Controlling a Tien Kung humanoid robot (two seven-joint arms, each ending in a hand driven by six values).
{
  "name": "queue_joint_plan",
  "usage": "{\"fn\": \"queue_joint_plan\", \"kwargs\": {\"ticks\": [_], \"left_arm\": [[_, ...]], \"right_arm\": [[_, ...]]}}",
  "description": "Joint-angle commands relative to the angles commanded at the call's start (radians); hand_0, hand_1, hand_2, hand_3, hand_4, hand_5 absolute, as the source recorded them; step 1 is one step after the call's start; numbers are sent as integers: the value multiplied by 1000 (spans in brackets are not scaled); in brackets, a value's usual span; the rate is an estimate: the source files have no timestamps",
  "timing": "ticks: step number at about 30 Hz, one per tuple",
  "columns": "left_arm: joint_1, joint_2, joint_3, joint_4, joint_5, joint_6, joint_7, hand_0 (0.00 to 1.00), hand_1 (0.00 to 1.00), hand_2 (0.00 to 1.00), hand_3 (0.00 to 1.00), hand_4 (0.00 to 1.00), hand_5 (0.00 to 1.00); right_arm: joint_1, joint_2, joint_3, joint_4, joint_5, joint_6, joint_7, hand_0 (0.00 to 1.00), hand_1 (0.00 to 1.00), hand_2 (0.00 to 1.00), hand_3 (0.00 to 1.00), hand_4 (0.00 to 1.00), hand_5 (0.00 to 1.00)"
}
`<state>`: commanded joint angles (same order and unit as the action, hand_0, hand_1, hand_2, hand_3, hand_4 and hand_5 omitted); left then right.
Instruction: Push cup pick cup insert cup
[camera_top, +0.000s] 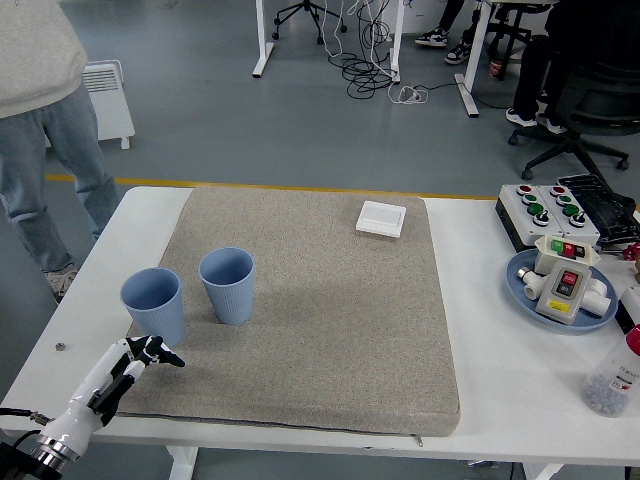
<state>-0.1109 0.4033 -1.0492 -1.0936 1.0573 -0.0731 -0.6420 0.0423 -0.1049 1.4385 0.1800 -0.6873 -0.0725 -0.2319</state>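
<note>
I count two blue cups on my screen, both upright with open mouths, standing side by side on the left part of the grey mat (320, 300). The left cup (153, 305) is at the mat's left edge; the other cup (227, 285) is just to its right and a little farther from me, a narrow gap between them.

My left hand (148, 352) comes in from the lower left corner on a white and black forearm, lying low over the mat's near-left corner. It sits just below the left cup, close to it but not touching. The dark fingers (165, 357) are curled in loosely, tips pointing right, and they hold nothing. My right arm is not on screen.

Farther out, one small white square lid or box (382, 218) lies flat near the mat's far right edge. Off the mat on the white table (520, 380), at the right, I see one blue plate (522, 290) carrying a white switch unit (564, 280) with a red button and a yellow label; I cannot read any print on it. Behind it are two control boxes (548, 208) with red and green buttons. A clear bottle (612, 372) with a red top stands at the right edge, its label too small to read.

One person (40, 120) in jeans and a light top stands beyond the table's far left corner, hands out of view.
</note>
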Motion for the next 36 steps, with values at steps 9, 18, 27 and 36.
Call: {"fn": "queue_joint_plan", "kwargs": {"ticks": [9, 18, 27, 36], "left_arm": [[-8, -4, -6, 17, 4, 4, 11, 609, 555, 494, 434, 641, 916], [-28, -9, -3, 46, 15, 4, 20, 612, 560, 497, 437, 643, 917], [-51, -11, 5, 77, 17, 5, 21, 615, 562, 502, 439, 644, 915], [-86, -15, 21, 133, 30, 7, 10, 617, 562, 503, 441, 645, 914]], "right_arm": [[2, 0, -3, 0, 3, 1, 0, 763, 659, 701, 623, 185, 628], [3, 0, -4, 0, 2, 1, -1, 763, 659, 701, 621, 185, 628], [3, 0, -5, 0, 4, 1, -1, 764, 659, 700, 623, 187, 628], [2, 0, -7, 0, 4, 1, -1, 763, 659, 701, 623, 187, 629]]}}
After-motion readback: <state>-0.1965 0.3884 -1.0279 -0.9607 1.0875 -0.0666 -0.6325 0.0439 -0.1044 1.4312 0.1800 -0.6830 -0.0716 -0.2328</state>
